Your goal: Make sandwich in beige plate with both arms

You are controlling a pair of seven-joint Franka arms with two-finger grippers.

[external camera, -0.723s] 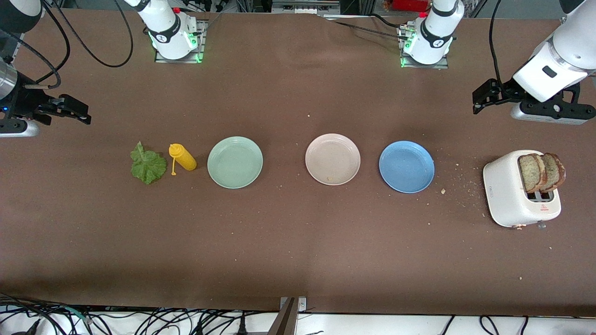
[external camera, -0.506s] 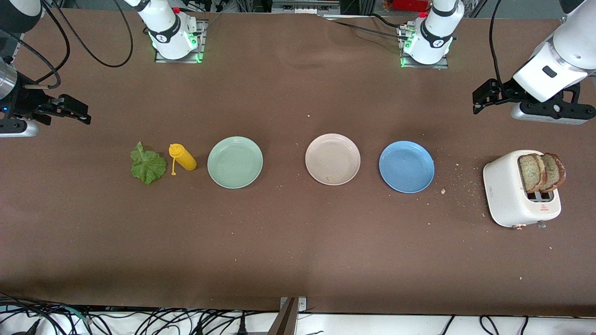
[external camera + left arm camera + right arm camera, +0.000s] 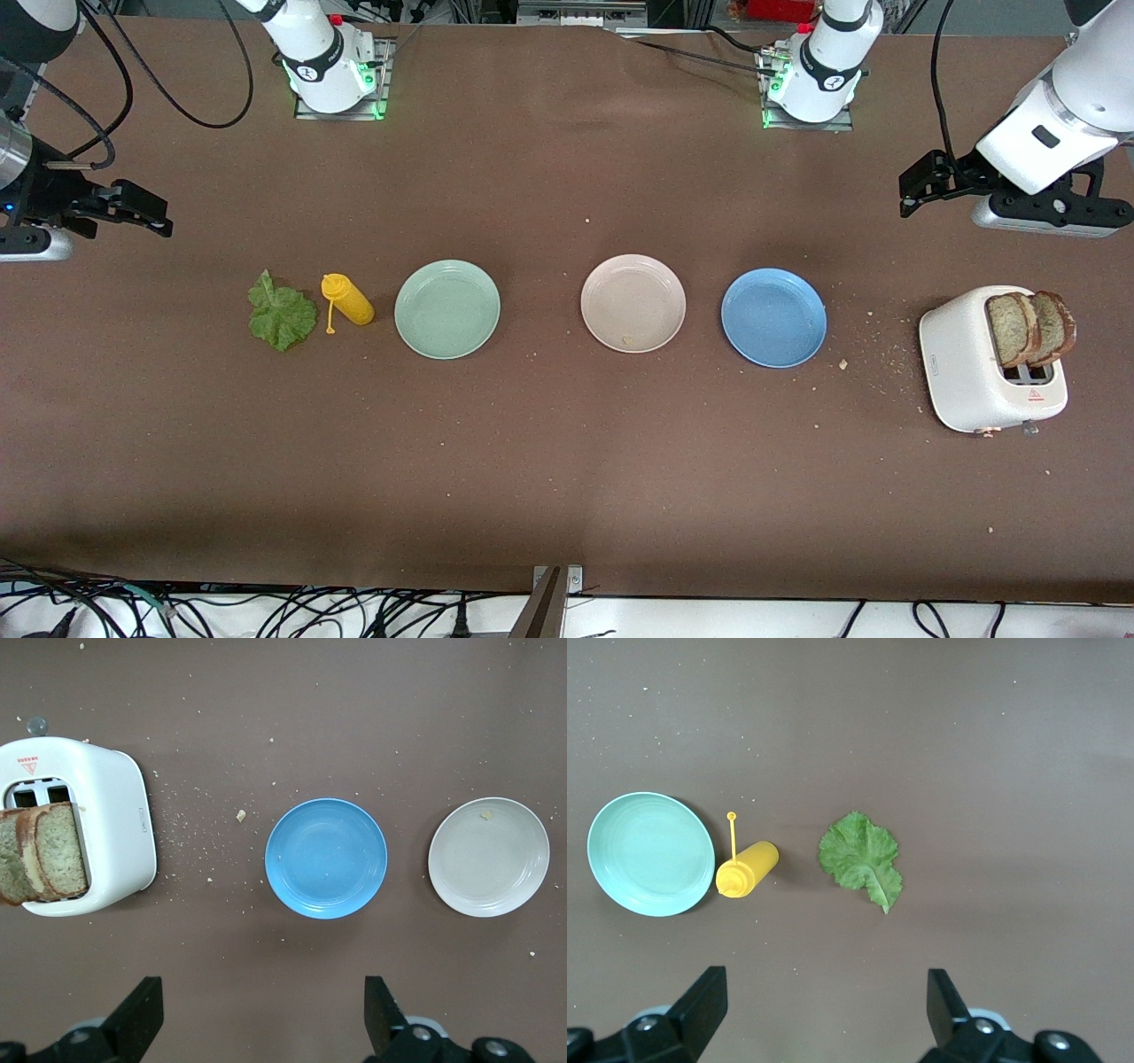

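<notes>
The brown worktop (image 3: pixel 567 461) is found scattered with crumbs. The beige plate (image 3: pixel 633 303) is taken as the landmark; it lies bare but for a crumb on it.

The left hand (image 3: pixel 921 190) is held up over the worktop at the left arm's end, fingers (image 3: pixel 142 1014) spread wide, nothing gripped. The right hand (image 3: pixel 133 213) is held over the right arm's end, likewise wide and empty.

A white toaster (image 3: pixel 970 363) is seen well apart from the beige plate toward the left arm's end, two bread slices (image 3: pixel 1028 328) standing in its slots.

A blue plate (image 3: pixel 773 317) is set just beside the beige plate toward the left arm's end. A mint-green plate (image 3: pixel 447 308) is near it toward the right arm's end.

A lettuce leaf (image 3: pixel 281 315) and a yellow squeeze bottle (image 3: pixel 348 299), lying on its side, are noted past the mint-green plate from the beige plate, the leaf outermost.
</notes>
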